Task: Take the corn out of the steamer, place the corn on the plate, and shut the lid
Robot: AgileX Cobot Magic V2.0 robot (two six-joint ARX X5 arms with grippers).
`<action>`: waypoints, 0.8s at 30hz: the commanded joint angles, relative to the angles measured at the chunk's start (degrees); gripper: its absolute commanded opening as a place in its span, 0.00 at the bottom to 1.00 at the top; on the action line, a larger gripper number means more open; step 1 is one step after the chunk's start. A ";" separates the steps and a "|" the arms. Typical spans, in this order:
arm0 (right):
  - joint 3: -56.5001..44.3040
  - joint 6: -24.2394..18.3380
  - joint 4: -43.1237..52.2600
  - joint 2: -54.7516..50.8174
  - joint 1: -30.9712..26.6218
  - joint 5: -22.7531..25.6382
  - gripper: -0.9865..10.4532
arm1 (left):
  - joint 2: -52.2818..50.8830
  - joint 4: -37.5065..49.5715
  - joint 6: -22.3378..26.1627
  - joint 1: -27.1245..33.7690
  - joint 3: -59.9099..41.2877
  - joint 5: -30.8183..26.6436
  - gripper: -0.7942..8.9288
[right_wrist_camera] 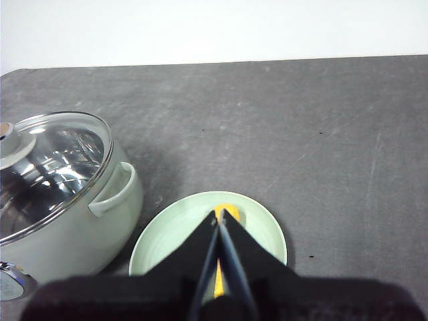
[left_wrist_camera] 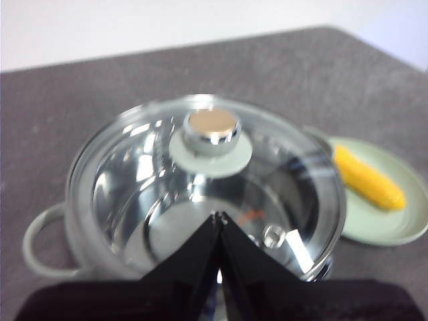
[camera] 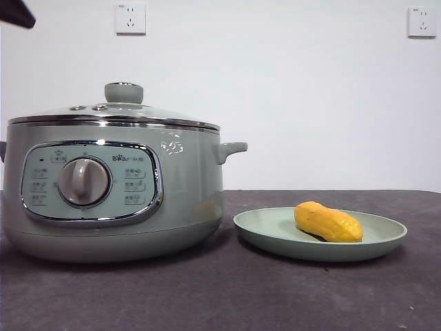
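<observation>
1. While both of my arms hang above the table, my left gripper point(left_wrist_camera: 219, 217) has its jaws pressed together, holding nothing. It sits over the lid point(left_wrist_camera: 200, 194), short of the knob point(left_wrist_camera: 211, 130).
2. My right gripper point(right_wrist_camera: 219, 217) likewise has its jaws closed and empty, positioned above the plate point(right_wrist_camera: 160, 244).
3. Corn point(camera: 328, 221): lies on its side in the plate point(camera: 386, 238), at the lower right of the front view, well clear of the rim. In the right wrist view only a yellow sliver shows behind my jaws.
4. Steamer point(camera: 186, 200): stands at the left of the front view, just beside the plate, not touching it.
5. Lid point(camera: 114, 114): seated level on the steamer rim all round, knob upright.
6. Step in hand, by my judgement: all three task steps appear complete, as the corn is plated and the lid is closed.
7. Next move: nothing remains to be grasped. I judge that both arms need only lift clear without brushing the knob or the plate.
</observation>
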 commanded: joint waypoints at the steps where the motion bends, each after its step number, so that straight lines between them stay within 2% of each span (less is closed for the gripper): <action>1: -0.48 0.52 0.39 -0.13 0.11 0.17 0.09 | -1.77 -3.06 5.07 0.57 -0.31 -4.04 0.08; 4: -0.48 0.52 0.37 -0.13 0.11 0.13 0.09 | -4.85 -4.55 7.85 4.85 -0.57 -6.60 0.08; 8: -0.48 0.52 0.37 -0.13 0.11 0.20 0.09 | -11.39 -0.72 8.07 14.16 -3.69 -1.03 0.08; 12: -0.48 0.52 0.37 -0.13 0.11 0.15 0.09 | -18.12 6.25 8.09 21.05 -10.19 -0.13 0.08; 14: -0.48 0.52 0.37 -0.09 0.11 0.15 0.09 | -21.46 9.38 8.07 23.58 -14.58 2.51 0.08; 20: -0.48 0.52 0.37 -0.09 0.11 0.17 0.09 | -29.86 11.85 7.82 27.28 -26.27 8.66 0.08; 24: -0.48 0.52 0.37 -0.09 0.11 0.15 0.09 | -33.22 12.24 7.63 27.71 -31.30 8.37 0.08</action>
